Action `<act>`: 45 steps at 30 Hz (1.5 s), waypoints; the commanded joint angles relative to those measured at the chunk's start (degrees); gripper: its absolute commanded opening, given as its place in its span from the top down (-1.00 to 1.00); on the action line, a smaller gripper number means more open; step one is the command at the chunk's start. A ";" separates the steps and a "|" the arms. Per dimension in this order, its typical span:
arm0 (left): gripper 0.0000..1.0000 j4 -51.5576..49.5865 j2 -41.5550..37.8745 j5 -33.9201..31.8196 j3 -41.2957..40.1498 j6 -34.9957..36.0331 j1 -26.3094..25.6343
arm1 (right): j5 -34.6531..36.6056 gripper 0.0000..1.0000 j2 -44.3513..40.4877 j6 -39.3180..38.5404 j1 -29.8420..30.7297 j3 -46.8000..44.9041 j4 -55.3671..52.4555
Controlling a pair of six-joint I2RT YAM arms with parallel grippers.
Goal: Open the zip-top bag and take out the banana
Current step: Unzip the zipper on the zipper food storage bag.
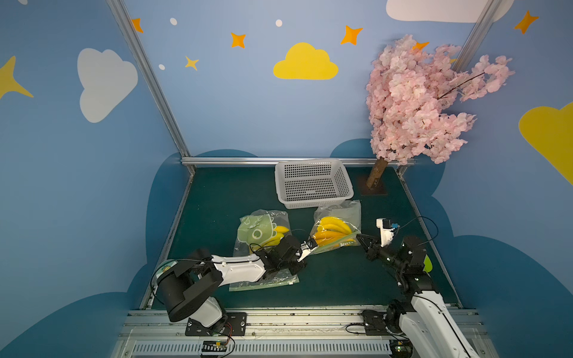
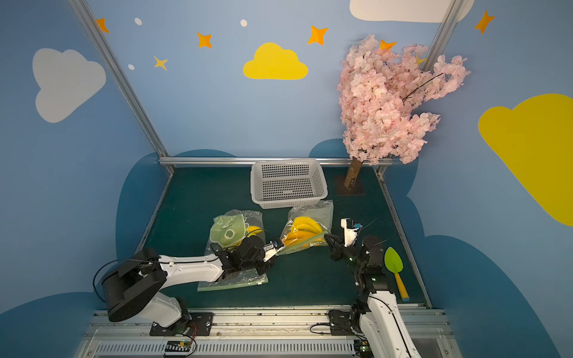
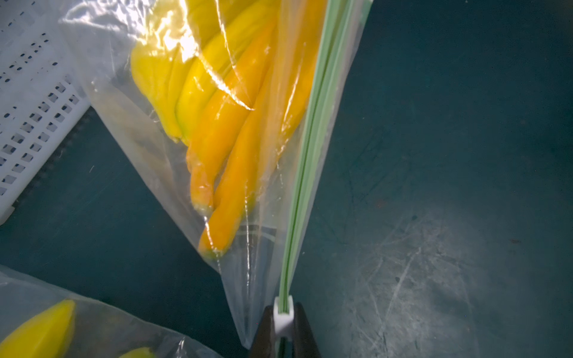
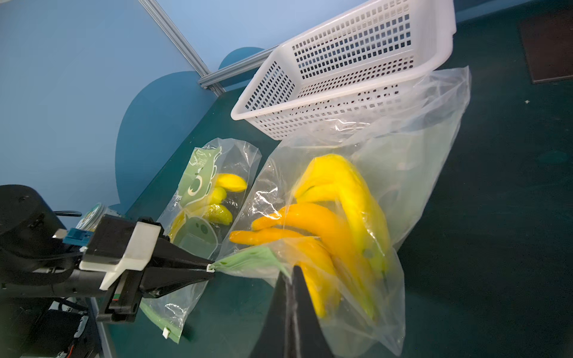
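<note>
While banana (image 1: 333,229) sits bagged between them, left jaws clench slider (image 3: 283,317), right jaws pinch zip-top bag (image 1: 347,210).

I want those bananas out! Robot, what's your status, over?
Left pincer shut on white slider. Right pincer shut on far end of zip-top bag. Bananas inside. Dinosaur bag under left arm, not blocking.

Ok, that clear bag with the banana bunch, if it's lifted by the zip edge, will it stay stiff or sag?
Probably sags: the zip-top bag is thin, creased film. The banana bunch looks bulky, so it likely slides toward the low end. Glossy film may slip.
</note>
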 commanded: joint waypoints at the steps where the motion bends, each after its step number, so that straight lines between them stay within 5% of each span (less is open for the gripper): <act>1: 0.77 -3.25 -0.59 -1.09 -1.26 -0.71 0.61 | 0.56 1.00 -1.56 -0.15 -1.25 -0.30 2.15; 26: 0.75 -2.12 -1.92 -0.60 -2.53 -1.45 1.49 | -0.93 1.00 -0.69 0.40 -2.74 -0.72 3.12; 36: -0.10 3.11 -7.13 -0.58 2.55 -0.54 1.70 | -5.35 1.00 0.07 1.34 -2.72 -2.15 7.32; 45: -0.06 1.63 -1.83 5.05 9.57 1.05 4.04 | -5.65 1.00 0.69 1.75 -2.67 -2.25 7.61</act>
